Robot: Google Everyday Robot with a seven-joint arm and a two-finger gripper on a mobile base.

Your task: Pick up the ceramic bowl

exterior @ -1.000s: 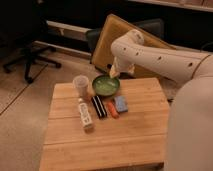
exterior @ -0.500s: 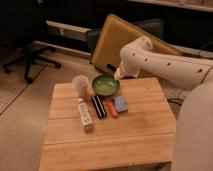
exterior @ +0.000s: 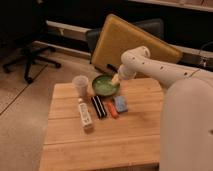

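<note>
The green ceramic bowl sits near the far edge of the wooden table, to the right of a pale translucent cup. My gripper hangs at the end of the white arm, just above the bowl's right rim. The arm reaches in from the right.
On the table in front of the bowl lie a white bottle, a black bar, an orange item and a blue sponge. A yellow board leans behind the table. An office chair base stands at the far left.
The arm has come down, and the gripper has stayed close over the bowl's right rim. The bowl has not moved.
</note>
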